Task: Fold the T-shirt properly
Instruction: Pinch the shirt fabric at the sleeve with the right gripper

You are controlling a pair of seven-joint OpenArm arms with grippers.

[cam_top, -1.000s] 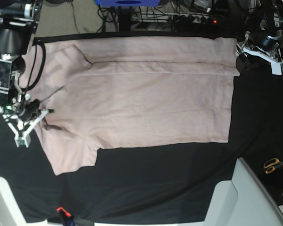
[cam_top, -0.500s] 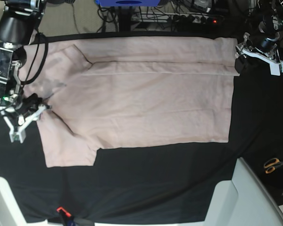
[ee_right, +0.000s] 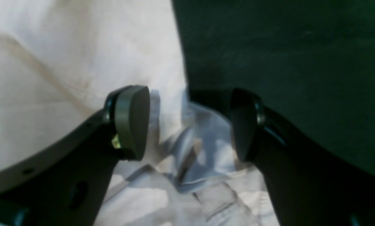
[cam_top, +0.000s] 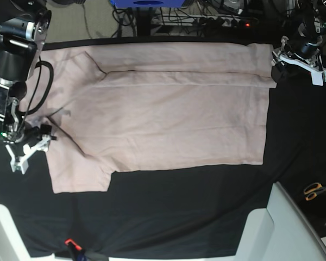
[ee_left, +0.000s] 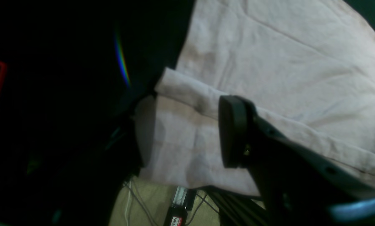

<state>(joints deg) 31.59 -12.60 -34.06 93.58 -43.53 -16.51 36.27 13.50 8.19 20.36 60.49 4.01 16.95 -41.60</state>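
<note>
The T-shirt point(cam_top: 163, 114) lies spread flat on the black tabletop point(cam_top: 179, 212), its far long edge turned over in a narrow fold that runs along the top of the base view, while the near sleeve point(cam_top: 79, 174) is laid out flat and not folded in. The job looks to be in its early stage: one side fold made, the other side and the crosswise folds not yet done.

The right gripper point(ee_right: 189, 125) sits at the sleeve end, its fingers point(ee_right: 132, 122) spread wide with only loose cloth beneath them, gripping nothing. The left gripper point(cam_top: 299, 60) rests at the hem corner by the folded edge; both of its fingers point(ee_left: 234, 131) show above the fabric, held apart, so it does not pinch the hem.

The next move probably calls for both grippers to take the near edge, sleeve and hem, and carry it over evenly.
</note>
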